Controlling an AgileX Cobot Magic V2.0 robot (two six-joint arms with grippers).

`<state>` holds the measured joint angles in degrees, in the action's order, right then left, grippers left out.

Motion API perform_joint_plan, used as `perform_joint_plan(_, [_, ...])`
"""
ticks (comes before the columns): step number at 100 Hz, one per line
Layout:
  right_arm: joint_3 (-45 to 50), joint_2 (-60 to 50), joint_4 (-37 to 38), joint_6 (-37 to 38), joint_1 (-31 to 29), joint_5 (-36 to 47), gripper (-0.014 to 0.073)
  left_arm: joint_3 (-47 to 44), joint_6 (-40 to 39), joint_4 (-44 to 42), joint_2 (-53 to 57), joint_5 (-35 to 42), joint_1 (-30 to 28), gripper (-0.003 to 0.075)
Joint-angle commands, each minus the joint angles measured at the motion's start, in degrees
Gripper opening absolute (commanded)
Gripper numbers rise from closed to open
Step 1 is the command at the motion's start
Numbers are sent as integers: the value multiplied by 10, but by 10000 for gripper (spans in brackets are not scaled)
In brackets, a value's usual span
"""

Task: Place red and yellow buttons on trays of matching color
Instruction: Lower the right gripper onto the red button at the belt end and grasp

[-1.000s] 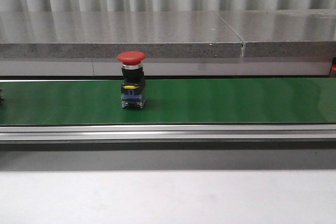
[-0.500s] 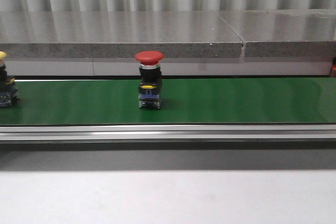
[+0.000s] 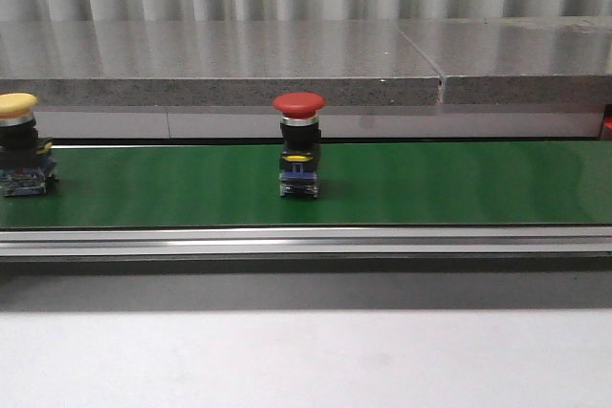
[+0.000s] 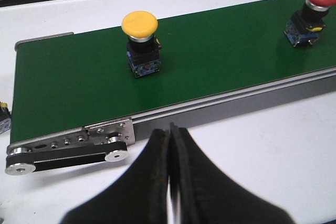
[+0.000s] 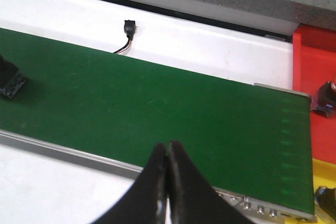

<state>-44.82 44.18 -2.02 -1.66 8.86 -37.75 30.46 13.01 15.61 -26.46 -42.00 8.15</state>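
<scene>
A red button (image 3: 298,155) stands upright near the middle of the green belt (image 3: 430,183). A yellow button (image 3: 19,145) stands at the belt's left end. The left wrist view shows the yellow button (image 4: 140,43) and, further along the belt, the red button (image 4: 312,14). My left gripper (image 4: 170,129) is shut and holds nothing, over the white table in front of the belt's end. My right gripper (image 5: 168,145) is shut and holds nothing, at the belt's front rail. A red tray (image 5: 315,66) and a yellow tray (image 5: 321,174) lie past the belt's other end. Neither gripper shows in the front view.
A grey stone ledge (image 3: 287,64) runs behind the belt. A black cable plug (image 5: 128,27) lies on the white surface behind it. A dark button body (image 5: 325,98) sits in the red tray. The belt's roller bracket (image 4: 68,148) is near my left gripper.
The red button has travelled right along the belt. The yellow button has come into the front view from the left edge.
</scene>
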Motion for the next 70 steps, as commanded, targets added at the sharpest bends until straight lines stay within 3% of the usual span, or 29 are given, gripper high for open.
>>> perform_joint_plan(1, [-53,46,5,-7,11,27,-62,16,0,12,-3,34,5,-20])
perform_joint_plan(12, [-100,108,5,-8,46,5,-11,16,0,12,-3,34,5,-20])
perform_joint_plan(19, [-130,149,5,-8,69,-17,68,16,0,12,-3,34,5,-20])
perform_joint_plan(26, [-162,189,5,-8,91,-41,187,16,0,12,-3,34,5,-20])
perform_joint_plan(39, [-218,253,2,-8,119,-83,484,16,0,12,-3,34,5,-20])
perform_joint_plan(45, [-246,285,-10,-8,127,-99,561,16,0,12,-3,34,5,-20])
perform_joint_plan(70, [-337,383,-37,-34,145,-184,580,16,0,12,-3,34,5,-20])
